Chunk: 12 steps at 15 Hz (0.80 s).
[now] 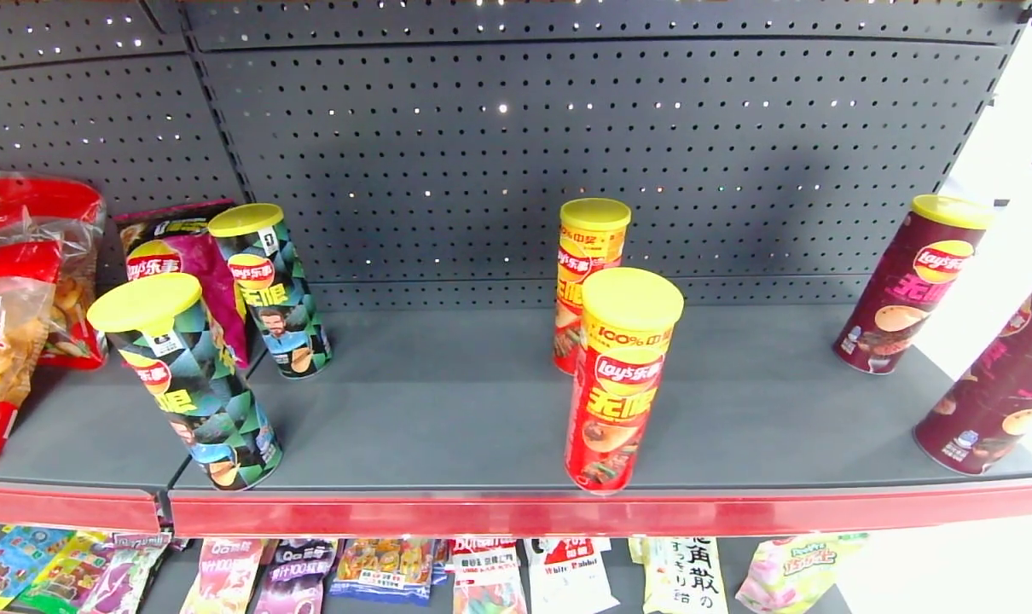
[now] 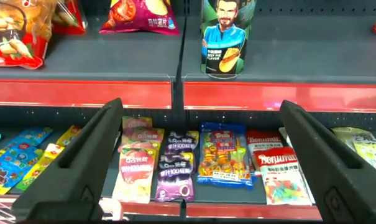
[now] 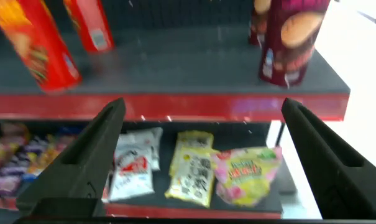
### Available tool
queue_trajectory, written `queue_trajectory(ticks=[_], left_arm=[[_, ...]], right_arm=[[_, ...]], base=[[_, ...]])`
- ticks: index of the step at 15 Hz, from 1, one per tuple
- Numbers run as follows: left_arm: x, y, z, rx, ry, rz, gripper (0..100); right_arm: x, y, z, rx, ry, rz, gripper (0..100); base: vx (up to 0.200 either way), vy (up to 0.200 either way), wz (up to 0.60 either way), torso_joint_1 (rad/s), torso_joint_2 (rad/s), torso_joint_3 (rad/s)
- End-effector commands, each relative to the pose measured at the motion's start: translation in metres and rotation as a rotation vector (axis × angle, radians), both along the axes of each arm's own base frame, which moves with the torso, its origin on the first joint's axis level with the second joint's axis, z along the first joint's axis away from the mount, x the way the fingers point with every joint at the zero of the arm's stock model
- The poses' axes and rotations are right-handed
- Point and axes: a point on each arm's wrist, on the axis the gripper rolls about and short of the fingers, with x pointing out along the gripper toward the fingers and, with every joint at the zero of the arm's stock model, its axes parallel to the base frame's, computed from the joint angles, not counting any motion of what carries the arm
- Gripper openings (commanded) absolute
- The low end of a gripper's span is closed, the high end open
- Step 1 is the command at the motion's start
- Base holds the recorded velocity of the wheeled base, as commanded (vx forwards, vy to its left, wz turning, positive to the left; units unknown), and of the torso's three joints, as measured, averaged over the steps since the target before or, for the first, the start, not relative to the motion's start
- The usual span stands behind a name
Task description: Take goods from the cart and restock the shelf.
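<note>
Chip cans stand on the grey shelf (image 1: 448, 409) with a red front lip. Two green-black cans (image 1: 188, 379) (image 1: 273, 290) are at the left, two red cans (image 1: 620, 379) (image 1: 586, 277) in the middle, two maroon cans (image 1: 913, 286) (image 1: 1006, 384) at the right. My left gripper (image 2: 197, 162) hangs open below the shelf lip, facing the front green-black can (image 2: 225, 37) and the snack bags beneath. My right gripper (image 3: 200, 158) is open too, below the lip between a red can (image 3: 35, 43) and a maroon can (image 3: 293, 37). Both hold nothing.
Snack bags (image 1: 21, 290) and a purple chip bag (image 1: 188, 256) fill the shelf's left end. Small candy and snack packets (image 1: 379, 571) lie in a row on the lower level. Bare shelf lies between the green-black and red cans. A perforated back panel (image 1: 516, 153) closes the rear.
</note>
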Motion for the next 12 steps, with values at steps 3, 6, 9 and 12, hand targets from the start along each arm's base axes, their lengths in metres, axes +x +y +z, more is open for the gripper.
queue_trajectory(ticks=[3, 6, 9, 12], left_arm=[[0.000, 0.000, 0.000, 0.000, -0.003, 0.001, 100], [0.000, 0.000, 0.000, 0.000, -0.003, 0.001, 100], [0.000, 0.000, 0.000, 0.000, -0.003, 0.001, 100], [0.000, 0.000, 0.000, 0.000, -0.003, 0.001, 100]], right_arm=[[0.038, 0.006, 0.106, -0.031, 0.062, 0.299, 100], [0.097, 0.021, 0.100, -0.120, 0.303, 0.443, 100], [0.119, 0.038, 0.088, -0.148, 0.436, 0.560, 100], [0.142, 0.057, 0.073, -0.205, 0.571, 0.532, 100]], base=[[0.000, 0.000, 0.00, 0.000, 0.00, 0.000], [0.000, 0.000, 0.00, 0.000, 0.00, 0.000], [0.000, 0.000, 0.00, 0.000, 0.00, 0.000], [0.000, 0.000, 0.00, 0.000, 0.00, 0.000]])
